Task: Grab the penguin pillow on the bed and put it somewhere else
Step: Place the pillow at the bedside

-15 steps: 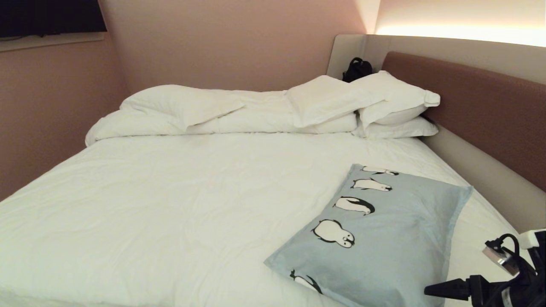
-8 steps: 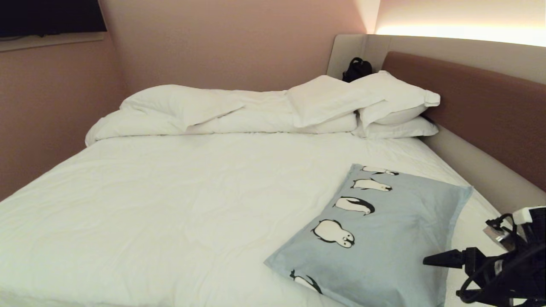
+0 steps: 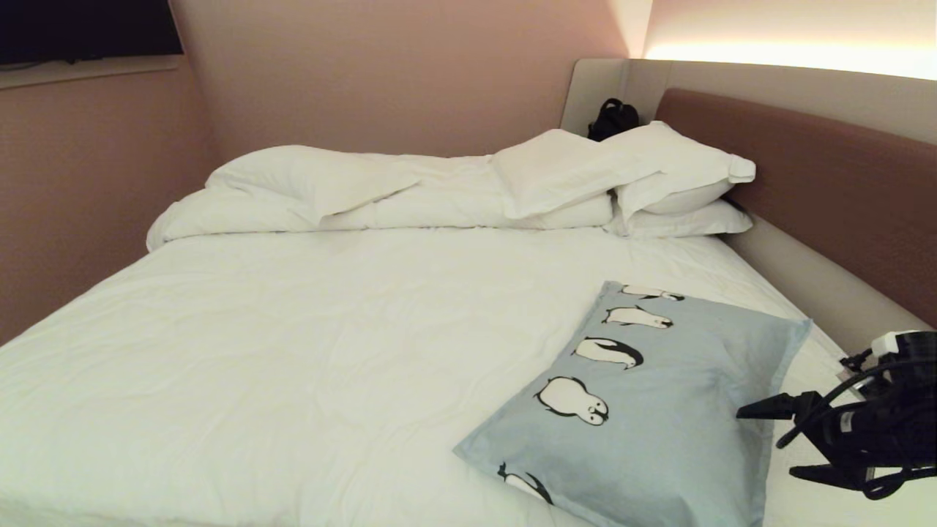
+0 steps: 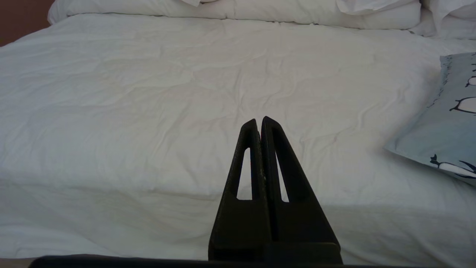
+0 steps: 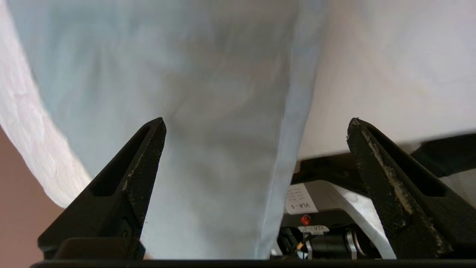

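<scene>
- My right gripper (image 3: 776,439) hangs at the near right corner of the bed (image 3: 307,344), fingers spread wide with nothing between them, just beside the pillow's right edge.
- I can read "VLA-S" on a white label (image 5: 300,199) on the robot body behind those fingers.
- The penguin pillow (image 3: 651,410) lies flat on the sheet, near right part of the bed.
- My left gripper (image 4: 259,123) is parked before the bed's near edge, fingers pressed together.
- White pillows (image 3: 659,176) are piled by the headboard (image 3: 820,183).

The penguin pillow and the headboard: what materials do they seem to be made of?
The penguin pillow: apparently soft woven fabric, matte, printed; it creases and has a flat sewn border. The headboard: probably padded fabric or leatherette, brown, smooth and matte; which one cannot be told.
</scene>
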